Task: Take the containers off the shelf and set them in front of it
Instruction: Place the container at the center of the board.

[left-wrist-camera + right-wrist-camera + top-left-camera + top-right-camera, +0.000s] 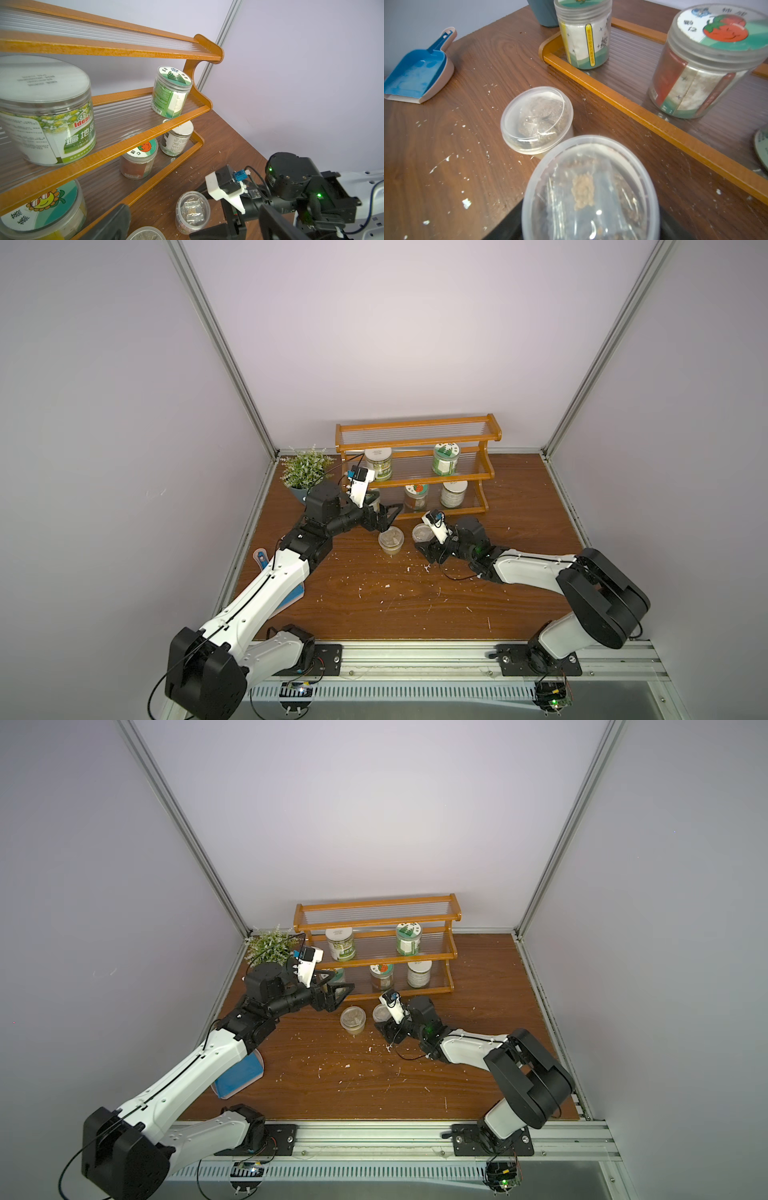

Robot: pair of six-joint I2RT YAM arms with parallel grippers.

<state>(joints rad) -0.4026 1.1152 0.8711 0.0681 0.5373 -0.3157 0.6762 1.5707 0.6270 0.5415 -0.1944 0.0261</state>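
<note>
Tabletop (395,605) fronting the shelf (415,441) is where right fingers (427,552) clamp a lidded cup (589,187) for set-down; left fingers (112,222) gape empty toward the sunflower jar (41,205).

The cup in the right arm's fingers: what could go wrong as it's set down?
The held cup is very close to the second cup on the table; lowering it could tip that one. The left fingers are open by the sunflower jar; the middle shelf rail runs close above, so lifting could catch it.

Five jars (378,464) shelved, cups (391,540) in front
</note>
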